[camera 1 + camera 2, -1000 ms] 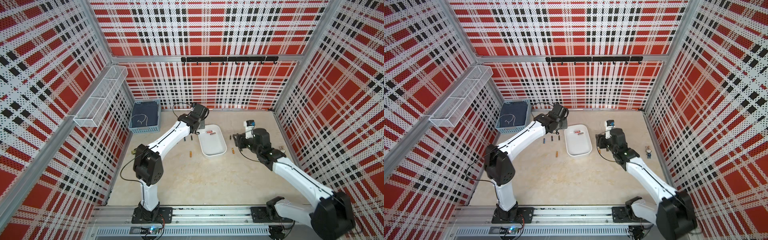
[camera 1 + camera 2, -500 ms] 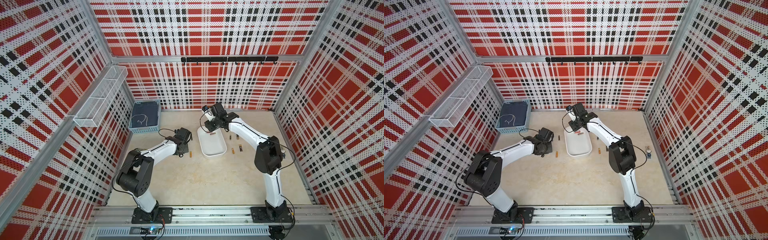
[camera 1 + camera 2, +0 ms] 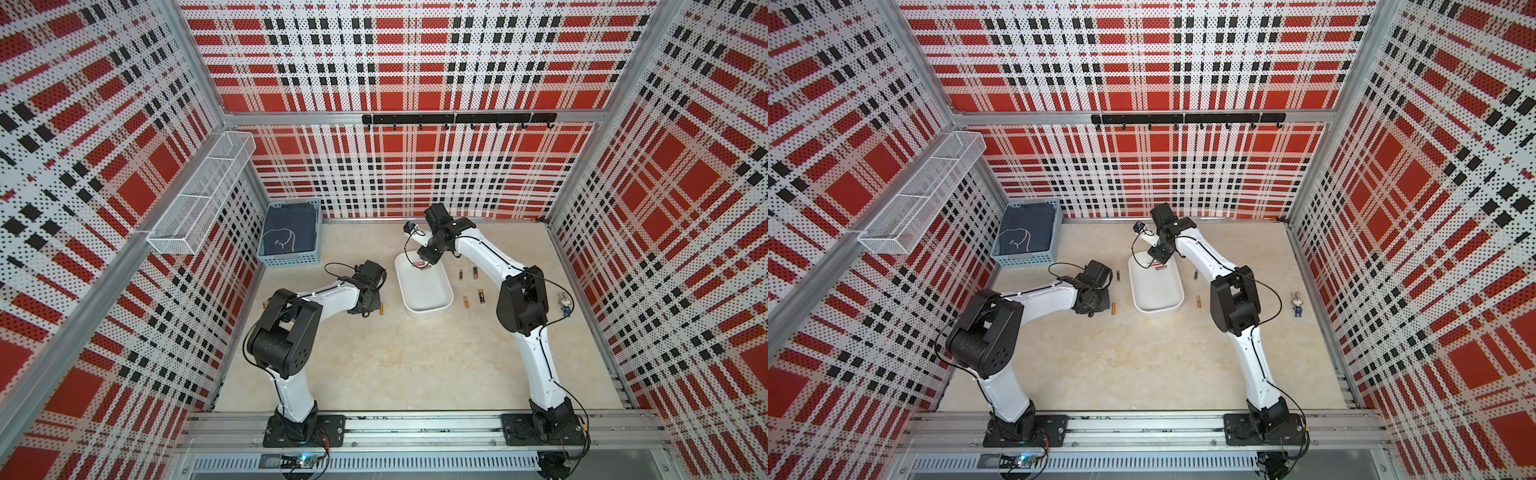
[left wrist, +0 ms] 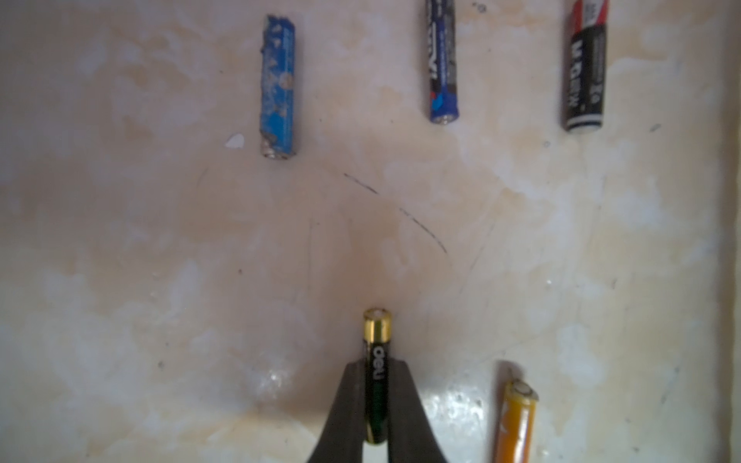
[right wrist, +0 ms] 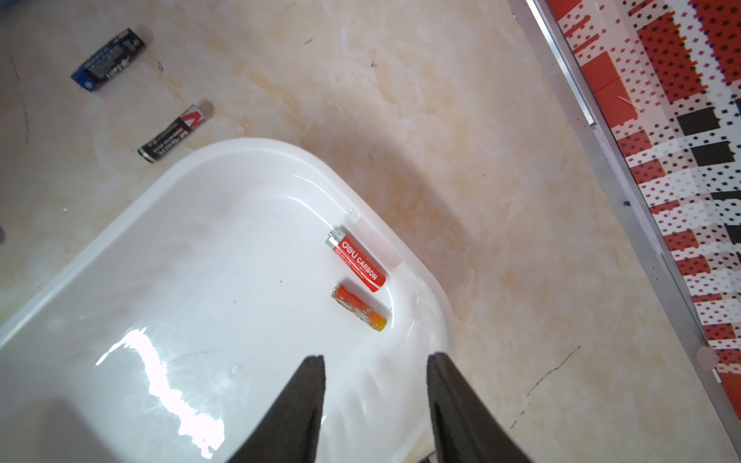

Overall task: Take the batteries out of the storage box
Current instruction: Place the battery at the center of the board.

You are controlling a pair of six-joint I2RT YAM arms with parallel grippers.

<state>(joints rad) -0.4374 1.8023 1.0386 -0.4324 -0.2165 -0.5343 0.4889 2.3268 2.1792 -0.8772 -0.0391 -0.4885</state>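
Observation:
The storage box is a glossy white tray mid-table, seen in both top views. Two batteries lie at its far end, a red one and an orange one. My right gripper hangs open over that end of the box, just short of the two cells, with nothing between its fingers. Left of the box, my left gripper is shut on a black-and-gold battery, low over the table. Loose batteries lie near it: blue, dark blue, black-and-red and orange.
Several more batteries lie on the table right of the box. A light-blue basket with dark cloth stands at the back left, below a white wire-mesh shelf. A small toy figure lies by the right wall.
My left arm has drawn back from the box's far end to the table left of the box. My right arm has swung from right of the box to over its far end.

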